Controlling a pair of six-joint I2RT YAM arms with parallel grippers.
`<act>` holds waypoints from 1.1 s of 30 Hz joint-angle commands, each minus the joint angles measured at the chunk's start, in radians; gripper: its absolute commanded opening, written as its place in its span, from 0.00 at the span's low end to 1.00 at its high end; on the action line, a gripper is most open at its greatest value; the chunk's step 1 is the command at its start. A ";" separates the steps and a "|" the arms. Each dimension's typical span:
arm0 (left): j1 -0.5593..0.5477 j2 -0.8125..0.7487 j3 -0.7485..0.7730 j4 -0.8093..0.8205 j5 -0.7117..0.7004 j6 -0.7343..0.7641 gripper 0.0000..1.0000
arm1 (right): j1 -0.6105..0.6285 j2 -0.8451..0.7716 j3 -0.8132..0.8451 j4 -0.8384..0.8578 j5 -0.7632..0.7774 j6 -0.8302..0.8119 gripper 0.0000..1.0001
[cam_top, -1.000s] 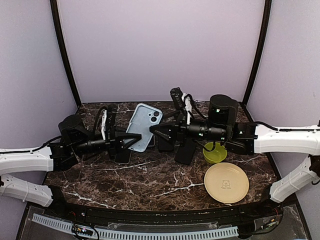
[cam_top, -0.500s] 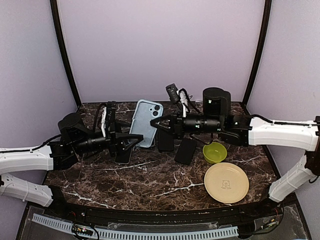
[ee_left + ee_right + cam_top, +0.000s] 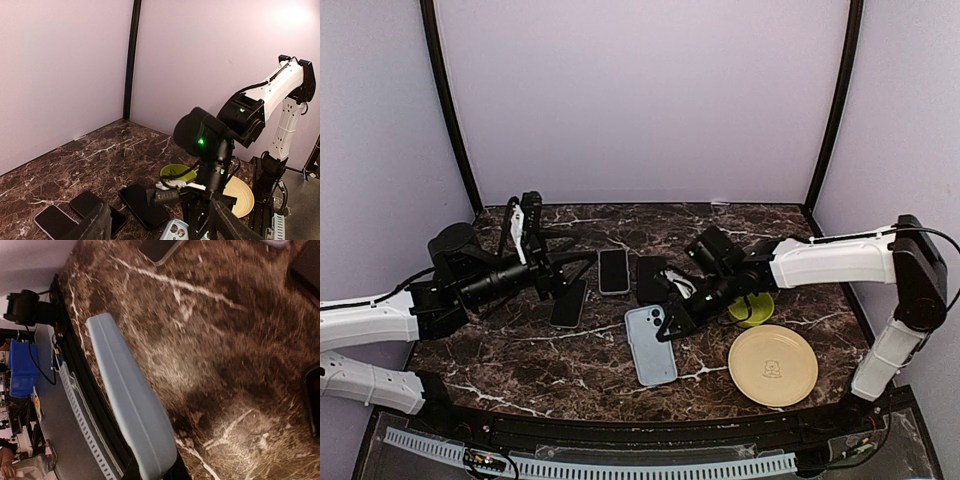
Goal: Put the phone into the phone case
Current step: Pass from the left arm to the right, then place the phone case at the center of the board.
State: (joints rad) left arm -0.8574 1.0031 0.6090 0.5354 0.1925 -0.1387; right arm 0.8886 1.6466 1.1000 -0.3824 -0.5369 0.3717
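Table [image 3: 570, 370]: dark marble, lilac walls.
Plate [image 3: 772, 364]: yellow, near right.
Phone case [image 3: 650, 345]: pale blue, mid-table; right gripper [image 3: 672, 318] seemingly clamped on its far end.
Phones [image 3: 613, 270]: four dark, flat beyond.
Left gripper [image 3: 565, 275]: fingers apart, over the leftmost.

1. Phones: four, all dark and lying flat. The left phone [image 3: 569, 303], two middle phones [image 3: 613, 271] and right phone [image 3: 651, 280] lie in a loose row across mid-table.
2. Case [image 3: 651, 345]: one, light blue, near of the phones at centre.
3. Bowl [image 3: 750, 308]: one, green, right side.
4. Plate [image 3: 773, 365]: one, tan, near right.
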 commanded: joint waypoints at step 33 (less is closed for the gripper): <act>0.149 0.489 0.431 -0.861 -0.460 -0.214 0.99 | 0.032 0.028 0.150 -0.304 0.776 0.100 0.98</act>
State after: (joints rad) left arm -0.7303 1.4265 1.0370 -0.1764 -0.2600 -0.2192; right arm 0.9031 1.6745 1.2354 -0.6659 0.1429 0.4667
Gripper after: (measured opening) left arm 0.987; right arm 0.985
